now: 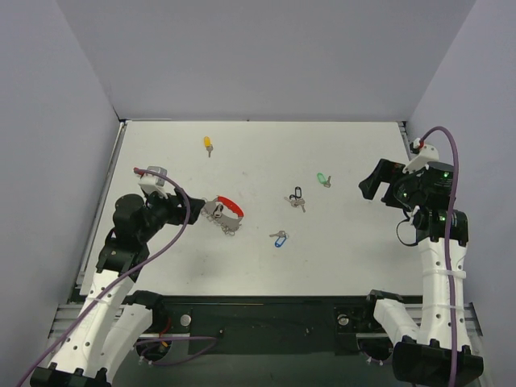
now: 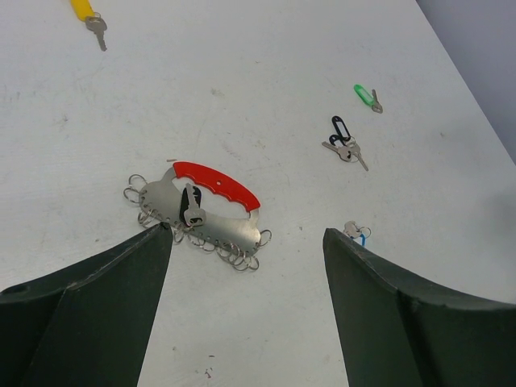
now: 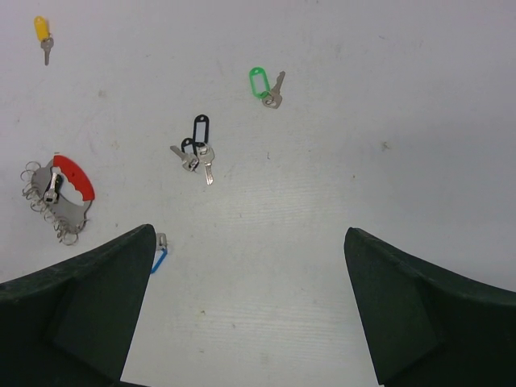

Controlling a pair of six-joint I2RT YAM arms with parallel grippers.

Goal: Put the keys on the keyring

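Note:
The keyring [image 1: 228, 203] lies flat on the white table, left of the middle: a metal plate with a red arc [image 2: 218, 187], small rings along its edge and one key on it. My left gripper [image 1: 196, 210] is open just short of it, and its left fingertip [image 2: 157, 242] covers the rings' near end. Loose keys lie apart on the table: the yellow-tagged one [image 1: 208, 144] far back, the green [image 1: 323, 179], the black pair [image 1: 297, 197] and the blue [image 1: 280, 239]. My right gripper [image 1: 368, 185] hovers open at the right, with nothing between its fingers [image 3: 121, 266].
Grey walls close the table [image 1: 347, 258] on the left, back and right. A black rail [image 1: 258, 310] runs along the near edge between the two arm bases. From the right wrist, the keyring [image 3: 74, 179] and the black pair [image 3: 197, 145] lie ahead to the left.

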